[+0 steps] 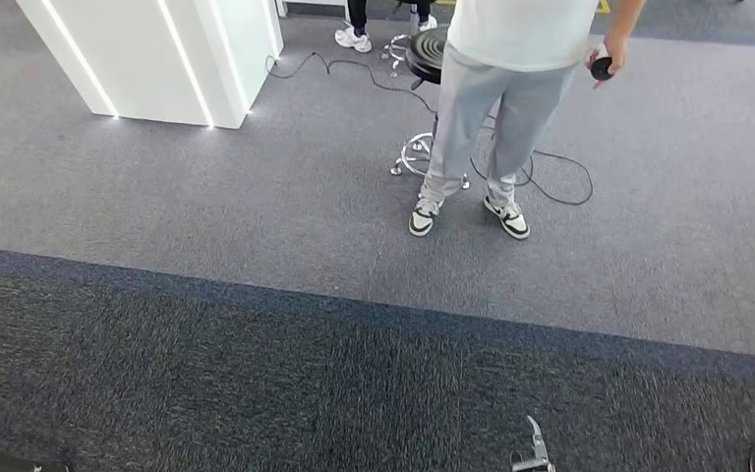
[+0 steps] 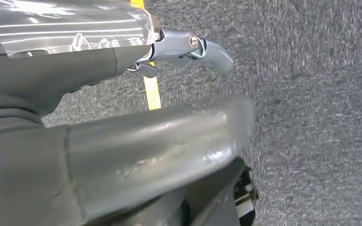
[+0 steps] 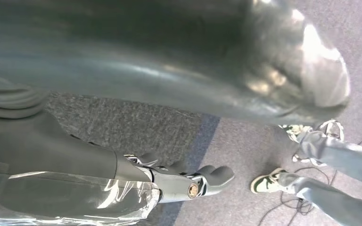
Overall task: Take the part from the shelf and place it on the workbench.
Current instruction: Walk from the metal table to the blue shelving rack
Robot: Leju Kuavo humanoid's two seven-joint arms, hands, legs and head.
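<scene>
While both silver hands hang over grey carpet [image 1: 206,197], left hand [image 2: 136,141] and right hand [image 3: 179,181] hold nothing, fingers [image 3: 217,175] loosely apart; a person in grey trousers [image 1: 496,108] stands ahead.

Even, bright indoor light on the grey carpet [image 1: 256,197] — soft, short shadows under the person [image 1: 496,108]. Lit strips glow on the white pillar [image 1: 157,54]. In both wrist views the near grey cover [image 3: 179,56] is blurred and glare-streaked — the carpet behind stays sharp.
</scene>
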